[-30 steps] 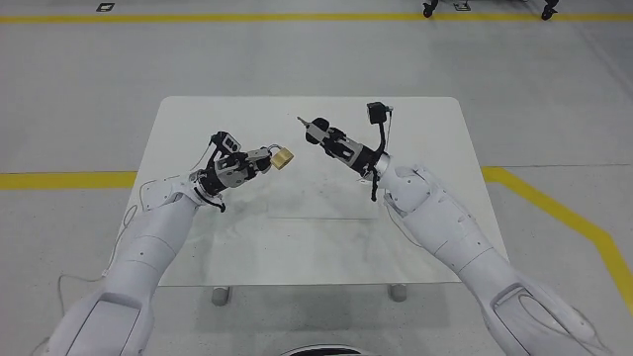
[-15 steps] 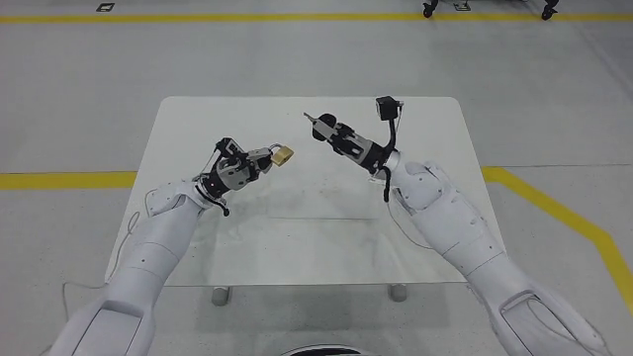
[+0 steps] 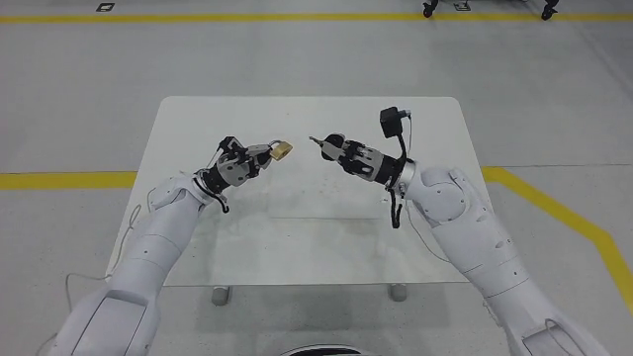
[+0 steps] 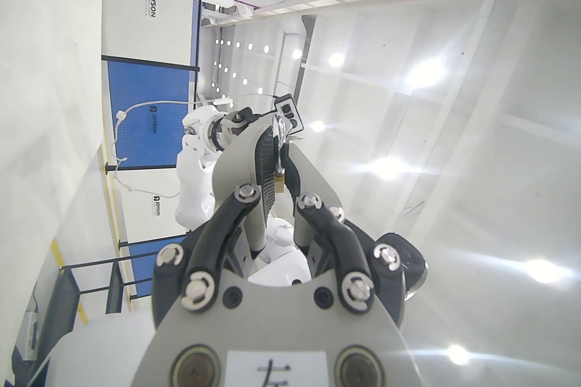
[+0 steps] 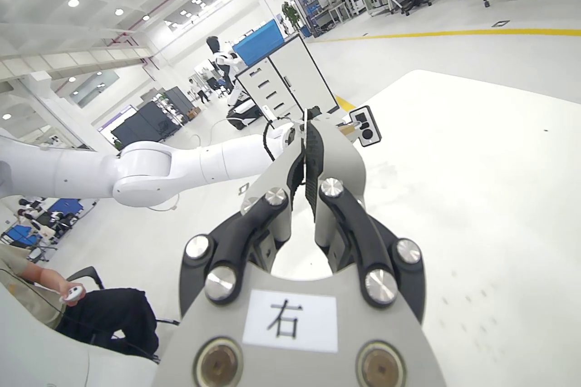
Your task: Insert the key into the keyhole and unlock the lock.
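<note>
A small brass padlock (image 3: pixel 281 149) is held above the white table (image 3: pixel 297 247) by my left gripper (image 3: pixel 265 152), which is shut on it. In the left wrist view the padlock's brass body (image 4: pixel 279 181) shows between the closed fingers (image 4: pixel 268 162). My right gripper (image 3: pixel 331 145) is shut on a thin silver key (image 3: pixel 316 141), whose tip points past the padlock across a short gap. The right wrist view has the shut right gripper (image 5: pixel 307 144) facing the left gripper and padlock (image 5: pixel 346 129) just beyond its tips.
Both arms hover over the middle of the table, whose bare top (image 5: pixel 476 180) stretches around them. A black camera block (image 3: pixel 392 120) juts from the right wrist. Beyond the table edges lies grey floor with yellow lines (image 3: pixel 69 179).
The right gripper has swung down and nearer, turning the key, which still points past the padlock. The left gripper has held the padlock nearly still.
</note>
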`<action>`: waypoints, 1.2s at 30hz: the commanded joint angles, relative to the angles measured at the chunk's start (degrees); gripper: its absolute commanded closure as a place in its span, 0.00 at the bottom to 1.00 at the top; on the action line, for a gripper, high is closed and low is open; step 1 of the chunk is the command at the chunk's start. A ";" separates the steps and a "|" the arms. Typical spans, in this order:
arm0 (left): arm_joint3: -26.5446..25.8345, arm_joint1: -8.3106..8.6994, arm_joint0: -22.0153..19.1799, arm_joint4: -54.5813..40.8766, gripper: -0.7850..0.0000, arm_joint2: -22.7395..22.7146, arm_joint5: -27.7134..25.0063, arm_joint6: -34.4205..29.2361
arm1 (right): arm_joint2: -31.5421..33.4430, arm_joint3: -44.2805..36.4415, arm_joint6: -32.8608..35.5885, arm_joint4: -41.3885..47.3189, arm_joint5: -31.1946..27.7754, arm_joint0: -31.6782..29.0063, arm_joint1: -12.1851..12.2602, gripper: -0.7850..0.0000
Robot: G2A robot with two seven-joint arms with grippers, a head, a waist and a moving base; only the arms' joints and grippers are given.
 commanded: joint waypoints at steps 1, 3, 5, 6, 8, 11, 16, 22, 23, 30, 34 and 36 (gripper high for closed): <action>0.62 -0.07 -0.21 0.13 1.00 -0.16 -0.12 -0.23 | -0.26 -1.15 -1.15 -2.79 1.97 -0.59 -0.04 1.00; 1.08 -0.13 -0.27 0.15 1.00 -0.33 -0.25 -0.52 | -0.54 -1.34 -1.60 -2.38 2.12 -0.72 -0.13 1.00; 1.40 -0.21 -0.26 0.14 1.00 -0.45 -0.37 -0.91 | -0.54 -1.34 -1.60 -2.38 2.12 -0.72 -0.13 1.00; 1.50 -0.26 -0.23 0.24 1.00 -0.46 -0.44 -1.08 | -0.54 -1.34 -1.60 -2.38 2.12 -0.72 -0.13 1.00; 1.60 -0.38 -0.11 0.30 1.00 -0.47 -0.58 -1.38 | -0.54 -1.34 -1.60 -2.38 2.12 -0.72 -0.13 1.00; 1.71 -0.53 -0.04 0.70 1.00 -0.41 -0.70 -1.72 | -1.70 -1.17 -0.92 -0.89 1.62 -1.22 -0.28 1.00; 2.03 -0.69 -0.17 1.44 1.00 -0.43 -0.48 -2.33 | -1.63 -3.91 1.77 -15.50 -1.73 0.57 0.41 1.00; 2.06 -0.95 -0.53 2.82 1.00 -0.20 -0.74 -2.11 | 0.19 -13.92 7.15 -38.56 -0.18 -0.56 1.92 1.00; 1.99 -1.02 -0.52 2.91 1.00 -0.17 -0.76 -2.08 | 0.00 -15.72 7.52 -41.26 0.12 -1.08 2.06 1.00; 1.43 -1.33 -0.32 3.98 1.00 -0.01 -1.27 -1.44 | -2.34 -26.58 7.62 -61.93 6.16 -4.15 2.60 1.00; 1.31 -1.42 -0.27 4.44 1.00 -0.13 -1.17 -1.01 | -5.94 -29.10 7.82 -71.09 7.94 -5.18 2.53 1.00; 1.07 -1.52 -0.27 4.75 1.00 -0.04 -0.98 -0.61 | -7.60 -29.44 8.32 -74.31 8.80 -5.26 2.41 1.00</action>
